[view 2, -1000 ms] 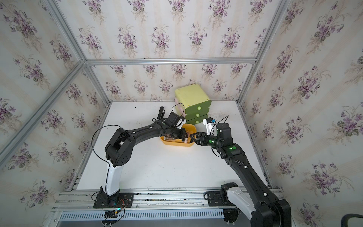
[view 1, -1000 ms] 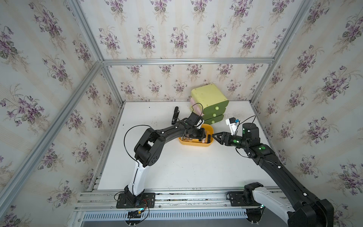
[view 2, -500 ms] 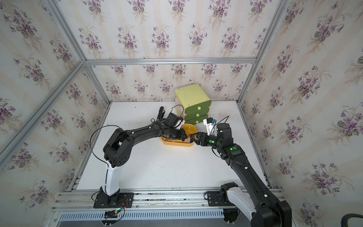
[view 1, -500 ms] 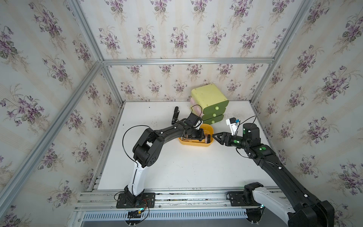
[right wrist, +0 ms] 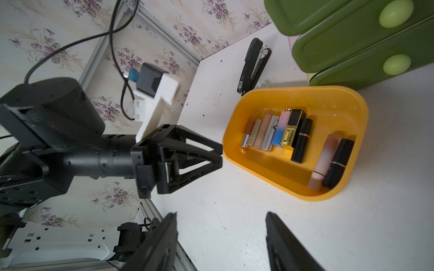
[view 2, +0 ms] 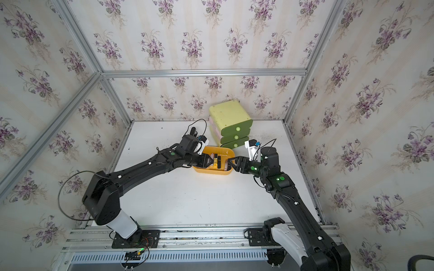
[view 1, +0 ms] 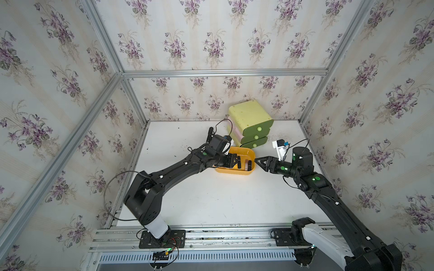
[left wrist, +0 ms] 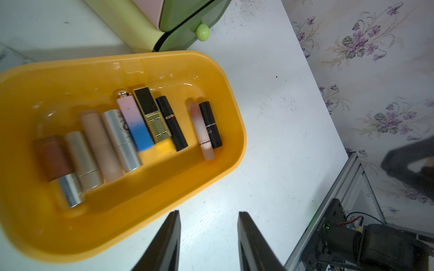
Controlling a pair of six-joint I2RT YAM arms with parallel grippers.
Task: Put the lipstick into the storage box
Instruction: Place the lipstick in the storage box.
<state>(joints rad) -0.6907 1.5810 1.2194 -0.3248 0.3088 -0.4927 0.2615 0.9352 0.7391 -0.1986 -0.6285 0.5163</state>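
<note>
Orange-yellow plastic: the lipsticks [left wrist: 135, 124] are laid in a row inside the storage box [left wrist: 141, 57]. The left gripper [left wrist: 209, 212] has just been parted and drawn back to the box rim, empty, so release is judged complete. The right gripper [right wrist: 220, 214] is held half open, empty.

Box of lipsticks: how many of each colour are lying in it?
Black: 2
Black and gold: 1
Silver: 2
Pink and blue: 1
Pale pink or beige: 2
Brown: 1
Total: 9, all in the box.
</note>
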